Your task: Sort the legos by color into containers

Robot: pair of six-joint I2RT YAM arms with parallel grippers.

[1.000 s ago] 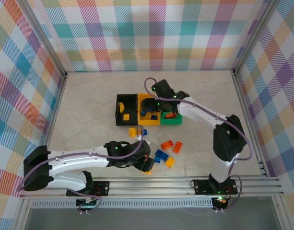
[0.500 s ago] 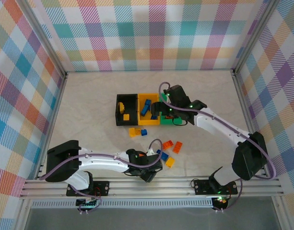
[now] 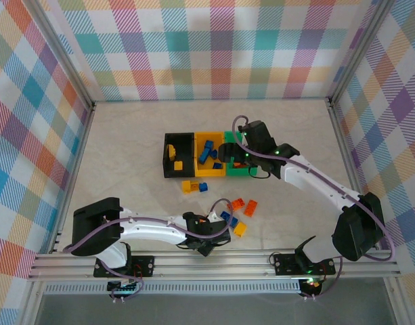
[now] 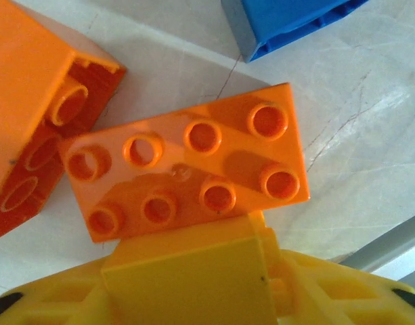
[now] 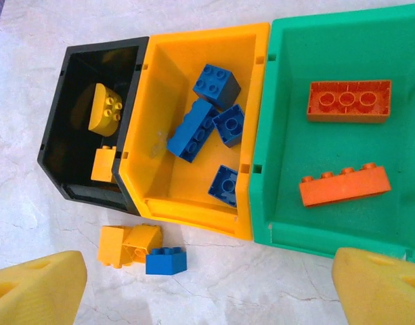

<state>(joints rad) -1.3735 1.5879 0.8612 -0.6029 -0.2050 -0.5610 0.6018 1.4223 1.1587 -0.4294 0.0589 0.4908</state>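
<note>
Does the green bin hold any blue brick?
No, the green bin holds two orange bricks only; the blue bricks lie in the yellow-orange bin.

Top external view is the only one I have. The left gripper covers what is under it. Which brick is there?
Observer: In the left wrist view, an orange eight-stud brick lies studs up, directly in front of the left gripper.
Operator: The right arm hides the green bin from me. What is inside?
Observer: Two orange bricks lie in the green bin, apart from each other.
Operator: Does the right gripper carry something?
Observer: No. The right gripper is open, with nothing between its fingers.
</note>
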